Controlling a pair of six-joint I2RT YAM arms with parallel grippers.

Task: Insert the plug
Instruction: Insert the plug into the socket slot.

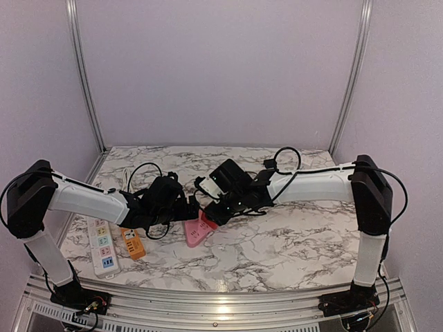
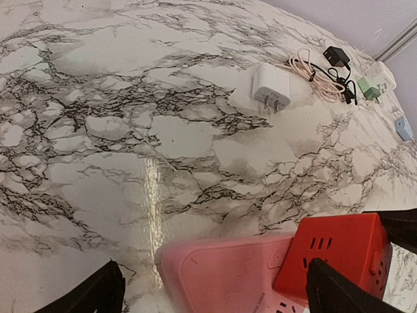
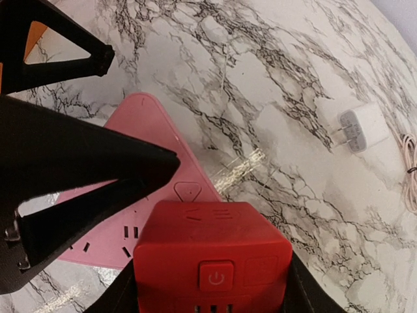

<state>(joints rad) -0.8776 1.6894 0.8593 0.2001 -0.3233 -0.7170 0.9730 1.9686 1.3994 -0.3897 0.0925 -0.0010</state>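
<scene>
One red cube (image 3: 212, 251) gripped by right claw (image 3: 208, 287); left claw (image 2: 215, 277) agape.

Bright, even light from above leaves only soft shadows. A glare streak crosses the glossy marble table (image 2: 78, 130) in both wrist views. Close to the left lens the pink power strip (image 2: 221, 274) blurs; the red cube (image 2: 339, 254) is sharp

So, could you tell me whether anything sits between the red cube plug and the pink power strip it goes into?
Nothing visible does. The red cube plug, held in the right pincer, is just over one end of the pink power strip. The open left pincer is close by, but not between them.
</scene>
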